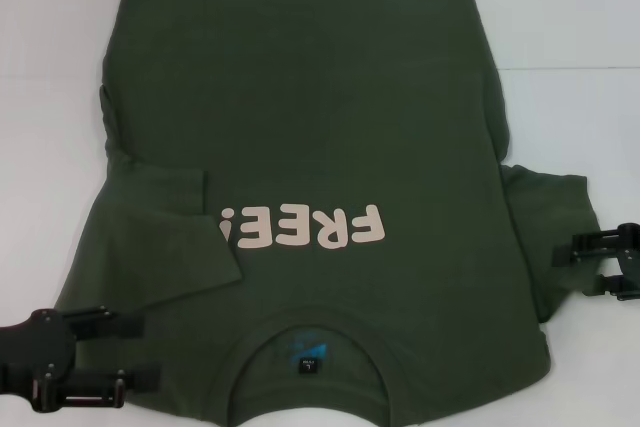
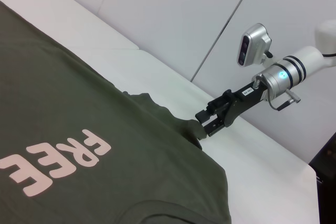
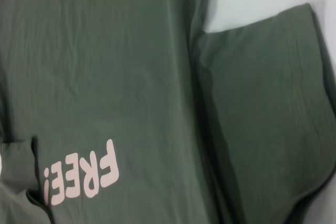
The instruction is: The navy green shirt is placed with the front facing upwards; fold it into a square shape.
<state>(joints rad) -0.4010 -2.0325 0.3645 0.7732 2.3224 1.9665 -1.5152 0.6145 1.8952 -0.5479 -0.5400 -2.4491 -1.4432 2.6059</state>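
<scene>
Head view: navy green shirt (image 1: 300, 147) front-up on tabletop (image 1: 570, 47). Left end effector (image 1: 150, 352) wide by the near shoulder; right end effector (image 2: 202, 121) closing on right sleeve edge.

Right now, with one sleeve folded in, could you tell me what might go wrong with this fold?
1. The right gripper is closing on only the edge of the right sleeve; a thin hold could slip as it folds in.
2. The left sleeve already touches the end of the lettering at a slant, so the square may come out uneven.
3. The left gripper sits over the shirt shoulder and could drag it.
</scene>
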